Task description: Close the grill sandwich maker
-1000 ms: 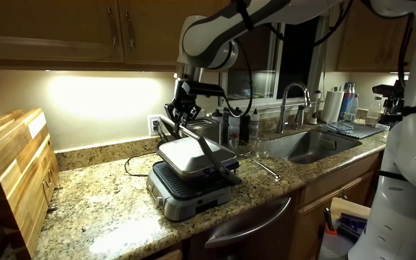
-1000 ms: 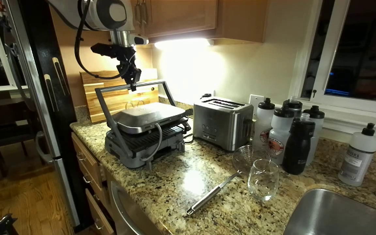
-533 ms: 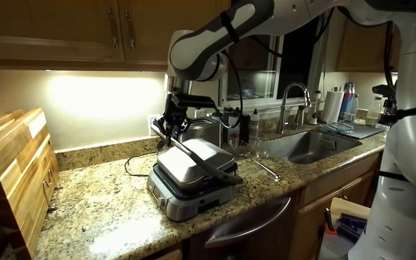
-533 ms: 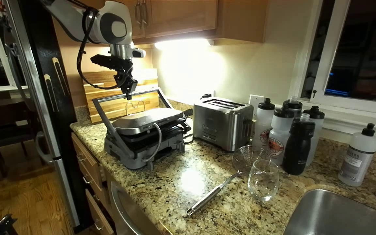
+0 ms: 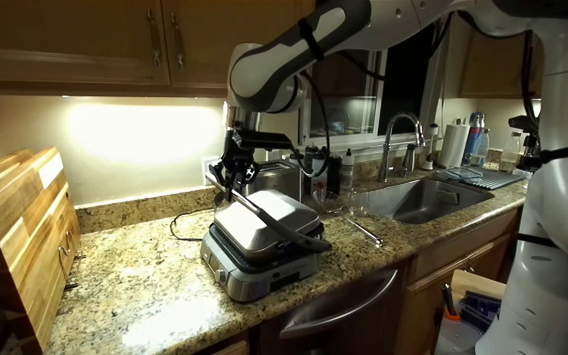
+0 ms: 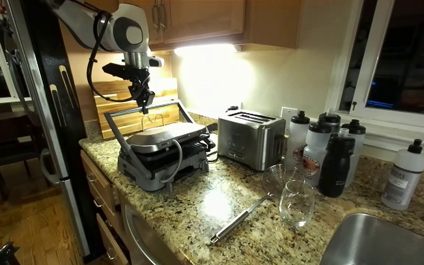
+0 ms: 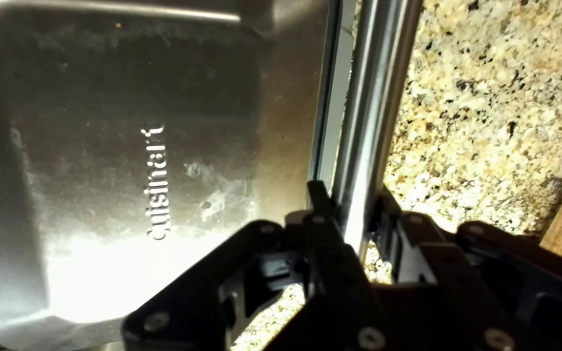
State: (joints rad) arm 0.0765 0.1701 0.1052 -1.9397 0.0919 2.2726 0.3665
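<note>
The silver-grey grill sandwich maker stands on the counter; its lid shows in both exterior views [image 5: 266, 217] [image 6: 168, 134] and fills the left of the wrist view [image 7: 115, 97]. The lid lies low over the dark ribbed lower plate [image 6: 188, 147], with a gap still visible between them. Its handle [image 5: 247, 201] slants up and away from the lid; its bar is raised in an exterior view [image 6: 166, 105]. My gripper [image 5: 230, 195] [image 6: 145, 109] points down at the middle of the bar. In the wrist view the gripper's fingers [image 7: 352, 192] are closed around the bar [image 7: 378, 97].
A silver toaster [image 6: 252, 138] stands beside the press, with several bottles [image 6: 318, 147] beyond it. A strainer [image 6: 234, 224] and a glass [image 6: 296, 202] lie nearer the sink [image 6: 359, 221]. Wooden boards [image 5: 32, 236] stand at the counter's far end. A power cord [image 5: 180, 236] runs behind the press.
Over the last second my gripper and the handle bar have moved down and toward the wooden boards. The lid has sunk a little closer to the base. The last half second shows almost no motion.
</note>
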